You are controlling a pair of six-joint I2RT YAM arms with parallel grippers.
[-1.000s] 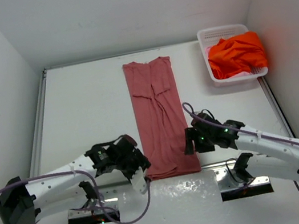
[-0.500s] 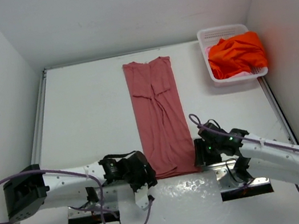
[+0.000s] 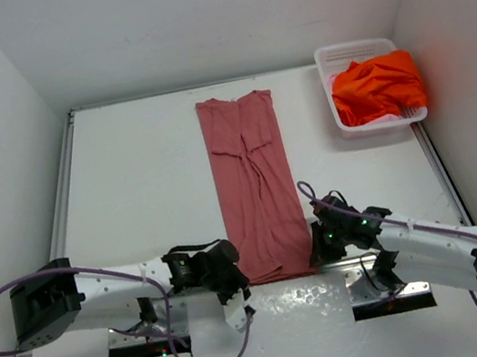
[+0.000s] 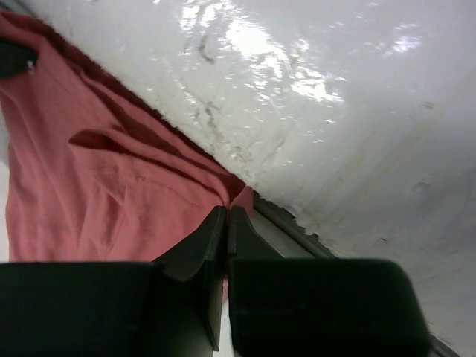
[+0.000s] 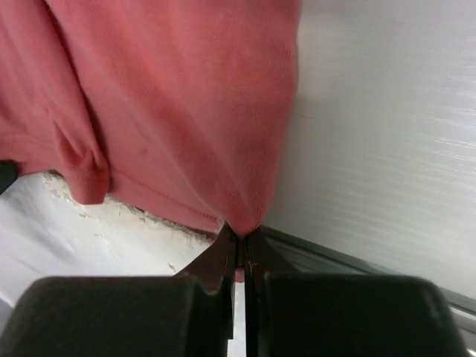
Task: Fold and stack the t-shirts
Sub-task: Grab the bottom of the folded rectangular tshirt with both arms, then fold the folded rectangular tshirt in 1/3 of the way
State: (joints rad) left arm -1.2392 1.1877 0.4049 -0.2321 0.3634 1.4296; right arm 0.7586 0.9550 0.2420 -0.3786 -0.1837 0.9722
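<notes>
The left gripper (image 3: 240, 281) and right gripper (image 3: 315, 256) are pinching tight the bottom corners of the rose-red t-shirt (image 3: 252, 176), which is lying long, running bottom to top of the frame.

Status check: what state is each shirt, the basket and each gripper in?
rose-red t-shirt: folded into a long strip, lying flat.
basket: upright, holding cloth.
orange t-shirt: crumpled inside it.
left gripper: shut on the rose-red t-shirt's near left corner.
right gripper: shut on its near right corner.

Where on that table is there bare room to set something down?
Widest: table left of the rose-red shirt. Narrower: between it and the basket, which holds the orange shirt. Crowded near edge: left gripper and right gripper pinch the shirt's corners.
</notes>
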